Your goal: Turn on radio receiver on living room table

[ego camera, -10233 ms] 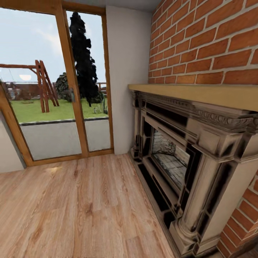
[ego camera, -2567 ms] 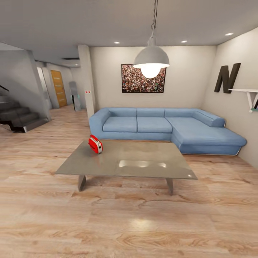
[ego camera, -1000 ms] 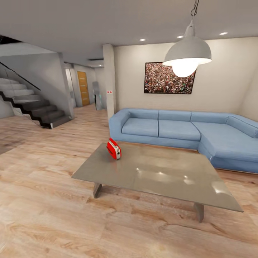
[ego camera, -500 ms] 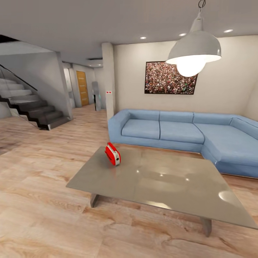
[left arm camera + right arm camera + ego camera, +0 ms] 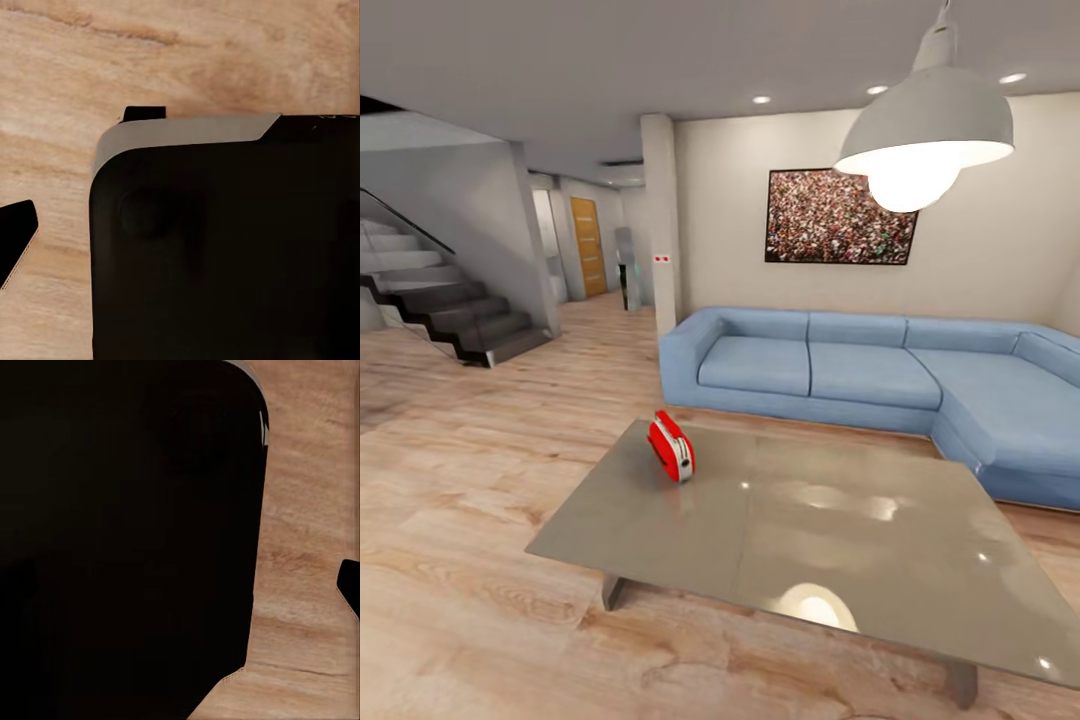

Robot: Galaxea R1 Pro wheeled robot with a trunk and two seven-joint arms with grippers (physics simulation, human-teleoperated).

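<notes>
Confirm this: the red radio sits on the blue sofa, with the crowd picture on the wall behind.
Not quite. In the head view the red radio sits on the grey table, in front of the blue sofa. The crowd picture does hang on the wall behind.

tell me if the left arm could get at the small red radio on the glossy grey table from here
Probably not yet: the small red radio sits toward the far-left part of the glossy grey table, with open plank floor before it. Nothing blocks approach.

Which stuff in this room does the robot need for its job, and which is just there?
Needed: small bright red radio; glossy grey low table under it.

Just there: blue sectional sofa; white hanging lamp; crowd picture; dark stairs.
</notes>
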